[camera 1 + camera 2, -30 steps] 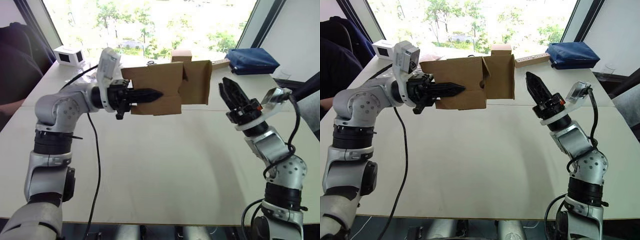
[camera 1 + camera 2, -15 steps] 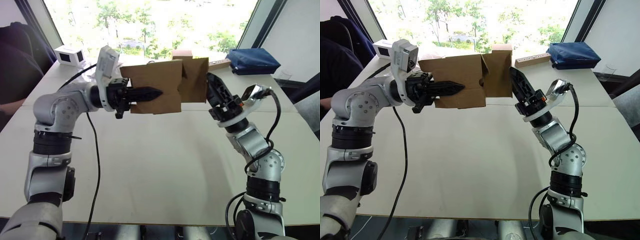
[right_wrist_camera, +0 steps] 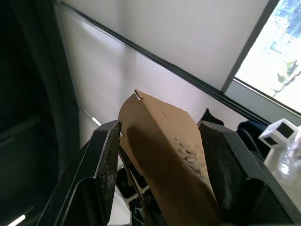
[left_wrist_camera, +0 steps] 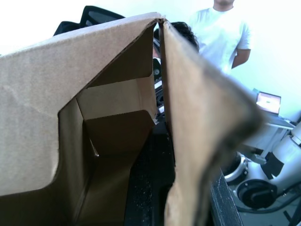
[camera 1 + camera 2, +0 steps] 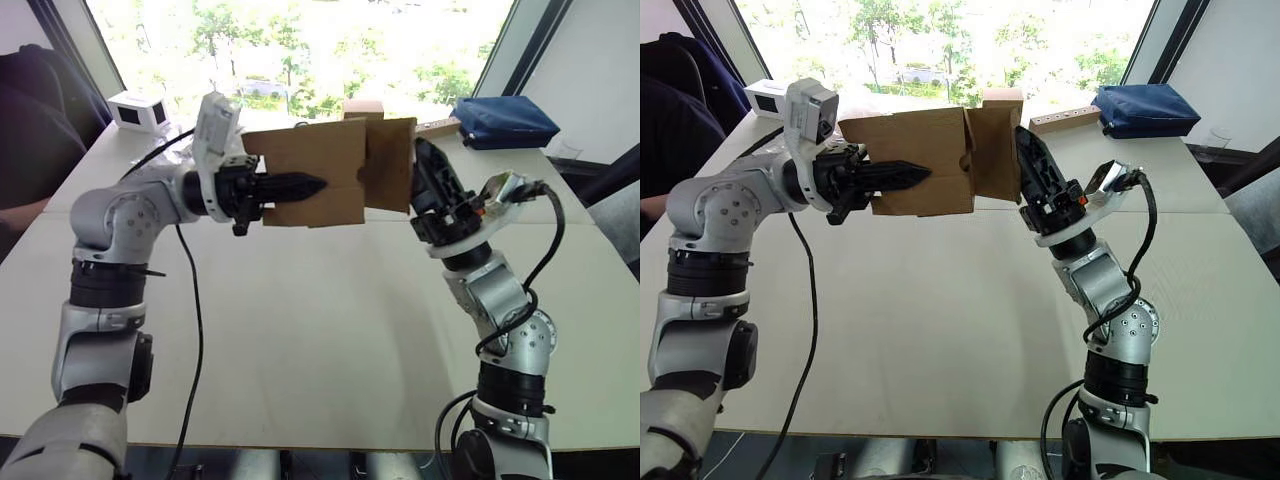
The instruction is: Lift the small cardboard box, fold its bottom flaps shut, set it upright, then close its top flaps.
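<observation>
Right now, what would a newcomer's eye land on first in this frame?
The small cardboard box held in the air above the white table, the left gripper clamped on its wall. Next, the right gripper, open, with a flap between its fingers. Behind, a dark blue bag by the window.

1. The left gripper (image 5: 300,186) points inward at chest height on a bent arm, its black fingers pinched together on a wall of the plain brown corrugated cardboard box (image 5: 310,175).
2. The right gripper (image 5: 425,165) points up and inward, its fingers (image 3: 106,165) spread on either side of a brown cardboard flap (image 3: 164,146).
</observation>
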`<action>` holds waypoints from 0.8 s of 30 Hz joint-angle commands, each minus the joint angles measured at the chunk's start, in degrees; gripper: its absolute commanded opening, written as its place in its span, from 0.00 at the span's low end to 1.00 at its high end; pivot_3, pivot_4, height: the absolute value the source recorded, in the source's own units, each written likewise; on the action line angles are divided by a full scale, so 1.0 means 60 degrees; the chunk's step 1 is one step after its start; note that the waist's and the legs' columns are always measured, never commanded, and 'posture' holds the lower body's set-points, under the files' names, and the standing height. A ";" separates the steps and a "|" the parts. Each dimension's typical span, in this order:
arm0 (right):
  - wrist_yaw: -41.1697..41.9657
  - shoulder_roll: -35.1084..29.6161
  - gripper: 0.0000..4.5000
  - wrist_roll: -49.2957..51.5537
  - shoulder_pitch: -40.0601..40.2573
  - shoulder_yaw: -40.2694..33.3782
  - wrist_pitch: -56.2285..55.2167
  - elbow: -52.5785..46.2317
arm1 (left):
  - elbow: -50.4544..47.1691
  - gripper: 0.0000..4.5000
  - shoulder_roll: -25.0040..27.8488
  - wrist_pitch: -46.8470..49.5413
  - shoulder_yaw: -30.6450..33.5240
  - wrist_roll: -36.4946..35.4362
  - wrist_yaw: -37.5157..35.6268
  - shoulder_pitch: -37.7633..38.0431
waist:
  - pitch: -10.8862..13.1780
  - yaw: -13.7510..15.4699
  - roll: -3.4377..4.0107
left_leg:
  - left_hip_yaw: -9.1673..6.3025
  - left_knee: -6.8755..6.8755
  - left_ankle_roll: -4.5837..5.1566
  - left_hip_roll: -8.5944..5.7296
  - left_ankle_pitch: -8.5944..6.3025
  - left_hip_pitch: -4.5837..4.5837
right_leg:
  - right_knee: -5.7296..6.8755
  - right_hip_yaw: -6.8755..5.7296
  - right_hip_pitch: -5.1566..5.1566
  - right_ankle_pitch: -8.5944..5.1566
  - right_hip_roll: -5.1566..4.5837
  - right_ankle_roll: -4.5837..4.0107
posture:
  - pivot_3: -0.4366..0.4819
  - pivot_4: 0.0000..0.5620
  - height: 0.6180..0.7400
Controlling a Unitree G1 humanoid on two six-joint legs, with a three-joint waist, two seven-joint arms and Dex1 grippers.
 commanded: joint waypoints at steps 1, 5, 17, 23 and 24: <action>-0.0183 0.0233 0.61 0.0223 0.0130 0.0264 -0.0182 -0.0607 | -0.0095 0.00 0.0032 -0.0113 0.0284 -0.0113 0.0022 -0.0228 | 0.0000 -0.0003 0.0000 | -0.0001 0.0000 0.0000 0.0000 0.0000 0.0000 | 0.0000 0.0000 0.0000 0.0000 0.0000 0.0000 | 0.48 0.27 1.00; -0.0285 0.0194 0.61 0.0127 0.0211 0.0462 -0.0206 -0.0609 | -0.0078 0.00 0.0023 -0.0125 0.0275 -0.0109 0.0005 -0.0234 | 0.0000 -0.0001 0.0000 | 0.0000 0.0000 0.0000 0.0000 0.0000 0.0000 | 0.0000 0.0000 0.0000 0.0000 0.0000 0.0000 | 0.48 0.27 1.00; -0.0476 0.0241 0.61 -0.0653 0.0114 0.0993 -0.0507 -0.0734 | -0.0041 0.00 -0.0010 -0.0134 0.0276 -0.0107 0.0023 -0.0274 | 0.0000 -0.0003 0.0001 | -0.0001 0.0000 0.0000 0.0000 0.0000 0.0000 | 0.0000 0.0000 -0.0001 0.0000 0.0000 0.0000 | 0.48 0.27 1.00; -0.0594 0.0278 0.61 -0.1745 -0.0040 0.1355 -0.0820 -0.0925 | -0.0042 0.00 -0.0016 -0.0114 0.0269 -0.0121 0.0029 -0.0276 | 0.0000 -0.0005 0.0001 | 0.0000 0.0000 0.0000 0.0000 0.0000 0.0000 | 0.0000 0.0000 -0.0002 0.0000 0.0001 0.0000 | 0.48 0.27 1.00; -0.0618 0.0320 0.61 -0.1822 -0.0066 0.1384 -0.0868 -0.0950 | -0.0042 0.00 -0.0019 -0.0114 0.0269 -0.0121 0.0033 -0.0275 | 0.0000 -0.0005 0.0001 | 0.0000 0.0000 0.0000 0.0000 0.0000 0.0000 | 0.0000 0.0000 -0.0003 0.0000 0.0001 0.0000 | 0.48 0.27 1.00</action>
